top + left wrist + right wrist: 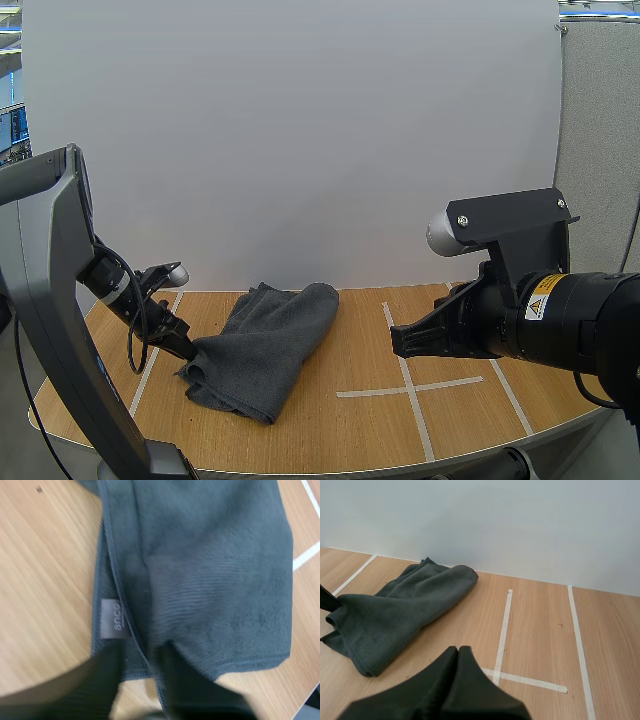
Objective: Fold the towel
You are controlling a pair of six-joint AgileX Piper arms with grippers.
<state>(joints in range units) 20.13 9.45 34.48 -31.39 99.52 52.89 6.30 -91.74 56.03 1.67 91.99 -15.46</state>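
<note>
The left gripper (pixel 186 350) pinches the left edge of the dark grey rumpled terry-cloth towel (pixel 268 345). The towel lies on the left half of the light wooden table (pixel 350 435), left of the white tape lines (pixel 408 388). The right gripper (pixel 396 342), fingers pressed together on nothing, hovers over the tape lines, well apart from the towel.

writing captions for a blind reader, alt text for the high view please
The left gripper pinches the left edge of a dark grey towel lying bunched on a wooden table. The right gripper hangs shut above white tape lines, apart from the towel.
</note>
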